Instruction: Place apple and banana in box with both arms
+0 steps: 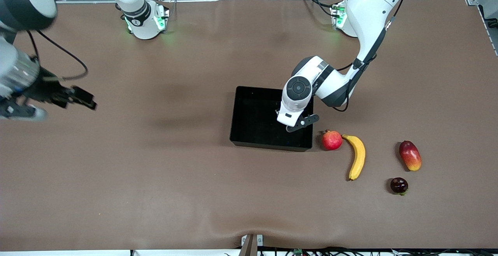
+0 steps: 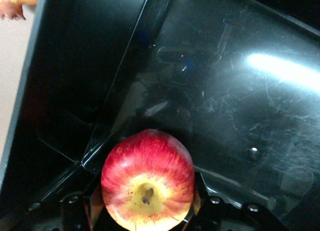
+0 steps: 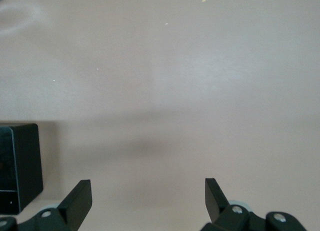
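A matte brown table point(image 1: 155, 162), its covering faintly rippled near the front camera, carries everything here. Near its middle sits the box point(image 1: 249, 131), a black rectangular plastic tray with low walls and a glossy, scuffed floor that throws back a bright streak of light. The left gripper point(image 1: 283, 116) is down inside the box at the end toward the left arm, clenched around the apple point(image 2: 148, 187), a small round fruit with red streaks fading to a speckled yellow patch around its stem dimple. Just outside that end of the box lies a round red pomegranate point(image 1: 332, 140) with a small crown tip, and beside it the banana point(image 1: 356, 156), long, curved and smooth yellow, resting on the table with one tip almost touching the pomegranate. Farther toward the left arm's end lie an elongated red-yellow mango point(image 1: 410, 155) and a small dark, shiny round fruit point(image 1: 399, 185). The right gripper point(image 3: 148, 197) is moving with its flat black fingers point(image 3: 80, 198) spread apart, over bare table toward the right arm's end.
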Controlling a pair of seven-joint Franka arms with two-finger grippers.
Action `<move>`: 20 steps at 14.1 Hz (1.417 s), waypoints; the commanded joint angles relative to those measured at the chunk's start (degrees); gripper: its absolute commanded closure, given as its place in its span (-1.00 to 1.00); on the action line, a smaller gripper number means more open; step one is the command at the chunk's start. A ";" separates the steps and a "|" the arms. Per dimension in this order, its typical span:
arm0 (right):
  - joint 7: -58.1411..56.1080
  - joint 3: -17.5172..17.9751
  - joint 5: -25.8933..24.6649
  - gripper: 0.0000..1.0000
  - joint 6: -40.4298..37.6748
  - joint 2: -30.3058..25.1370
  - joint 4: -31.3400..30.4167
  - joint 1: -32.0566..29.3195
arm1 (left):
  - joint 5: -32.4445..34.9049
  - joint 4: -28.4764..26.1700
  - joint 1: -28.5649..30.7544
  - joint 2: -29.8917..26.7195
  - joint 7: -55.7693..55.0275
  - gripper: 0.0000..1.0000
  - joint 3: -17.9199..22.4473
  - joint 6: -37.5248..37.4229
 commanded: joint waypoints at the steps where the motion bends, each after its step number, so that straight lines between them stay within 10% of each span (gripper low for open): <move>1: -2.64 -1.55 -0.94 -1.00 -2.31 -4.19 -1.41 -1.53 | 1.41 -0.89 0.17 0.42 0.57 1.00 -0.30 2.01; 4: -8.34 -6.39 -0.86 -1.00 -6.35 -5.08 1.21 -1.09 | 1.41 -0.80 0.17 1.21 0.57 0.82 -0.30 4.03; 7: -9.33 -6.58 -1.55 -1.00 -11.97 -5.08 4.99 -1.79 | 1.41 -0.80 0.17 1.04 0.57 -0.99 -0.30 4.04; 12: -9.07 -5.62 -2.26 -1.00 -20.16 -5.08 9.49 -2.06 | 1.32 -1.33 0.44 -1.94 0.13 -1.00 -0.65 2.02; 20: -8.81 -4.73 -3.93 -1.00 -12.60 -3.50 5.80 -1.62 | 0.44 -0.63 6.57 -13.18 3.45 -1.00 -0.82 -4.66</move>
